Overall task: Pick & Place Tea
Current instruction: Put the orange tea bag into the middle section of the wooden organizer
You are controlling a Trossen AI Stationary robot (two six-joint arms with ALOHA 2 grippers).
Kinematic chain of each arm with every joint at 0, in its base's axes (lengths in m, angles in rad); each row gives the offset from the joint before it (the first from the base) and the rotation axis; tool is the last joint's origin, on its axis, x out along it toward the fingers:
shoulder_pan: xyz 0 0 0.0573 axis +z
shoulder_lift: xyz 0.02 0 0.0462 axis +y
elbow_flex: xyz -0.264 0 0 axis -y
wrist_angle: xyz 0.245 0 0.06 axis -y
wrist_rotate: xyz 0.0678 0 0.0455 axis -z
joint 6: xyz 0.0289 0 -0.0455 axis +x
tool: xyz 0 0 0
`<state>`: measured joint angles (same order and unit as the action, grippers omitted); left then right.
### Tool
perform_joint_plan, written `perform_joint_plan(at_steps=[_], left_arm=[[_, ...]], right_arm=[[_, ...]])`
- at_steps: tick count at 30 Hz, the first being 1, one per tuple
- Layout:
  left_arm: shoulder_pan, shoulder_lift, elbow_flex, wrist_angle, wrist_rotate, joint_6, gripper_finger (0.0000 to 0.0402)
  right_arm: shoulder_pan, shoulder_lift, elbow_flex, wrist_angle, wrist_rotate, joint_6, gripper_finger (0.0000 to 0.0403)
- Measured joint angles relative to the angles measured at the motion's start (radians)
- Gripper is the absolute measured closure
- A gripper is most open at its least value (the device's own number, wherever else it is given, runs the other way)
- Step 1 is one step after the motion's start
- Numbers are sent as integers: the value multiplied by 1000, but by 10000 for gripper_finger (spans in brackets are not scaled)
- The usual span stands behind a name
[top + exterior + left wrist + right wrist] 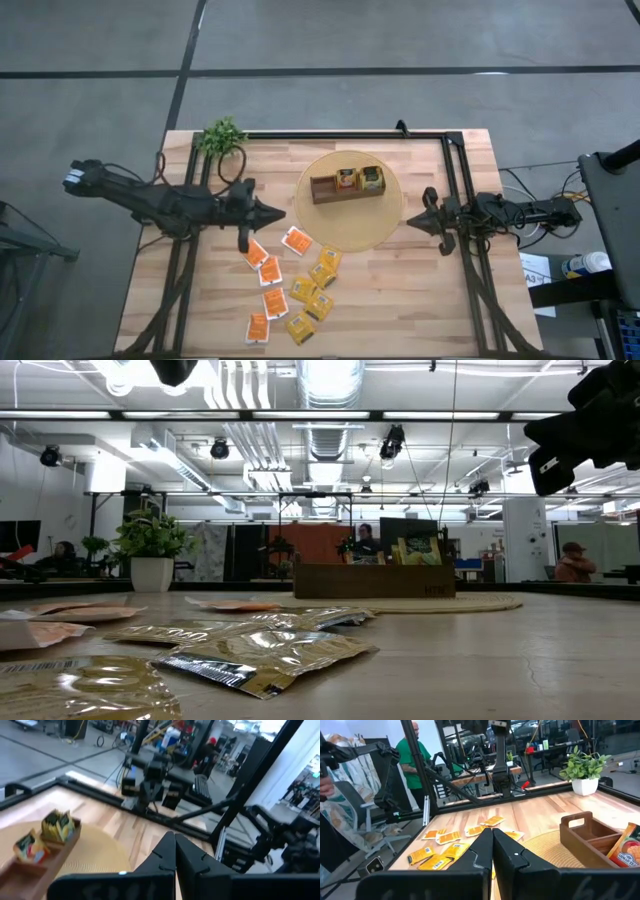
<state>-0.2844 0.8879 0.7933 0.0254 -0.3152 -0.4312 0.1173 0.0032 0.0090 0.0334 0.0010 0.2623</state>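
My left gripper (278,212) is fully closed and empty, held above the desk (420,310). My right gripper (412,220) is likewise closed and empty, poised at the far edge of the round woven mat (385,232) from the left one. The two tips face each other across that mat.

Location of the tea: the loose tea sachets (292,285) lie flat on the desk in a scatter just beside and below my left gripper, orange-and-white ones nearest it, yellow ones a little farther on. None is touched by either gripper. The wooden box (346,186) stands on the mat between the two grippers. Two of its compartments already hold upright sachets; the compartment toward my left gripper looks empty.

Step in hand, as I judge it: the start of a pick cycle, with nothing held.

Requirements for the next move, as I judge them:
1. Open the left gripper.
2. Turn it down over the nearest orange-and-white sachet (256,254).
3. Descend until the fingers bracket one sachet only; several lie very close together.
4. The sachets are thin and flat, so an edge pinch is needed.
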Motion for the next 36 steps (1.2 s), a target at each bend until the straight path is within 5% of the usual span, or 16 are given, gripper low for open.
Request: perform_joint_plan(at_steps=[9, 20, 30, 36], left_arm=[[0, 27, 93, 2, 27, 23, 314], [-1, 264, 278, -58, 106, 174, 191], [0, 413, 484, -241, 113, 290, 177], [1, 487, 557, -219, 90, 379, 177]], right_arm=[[0, 0, 0, 0, 0, 0, 394], [0, -1, 0, 0, 1, 0, 394], [0, 0, 0, 0, 0, 0, 394], [0, 0, 0, 0, 0, 0, 394]])
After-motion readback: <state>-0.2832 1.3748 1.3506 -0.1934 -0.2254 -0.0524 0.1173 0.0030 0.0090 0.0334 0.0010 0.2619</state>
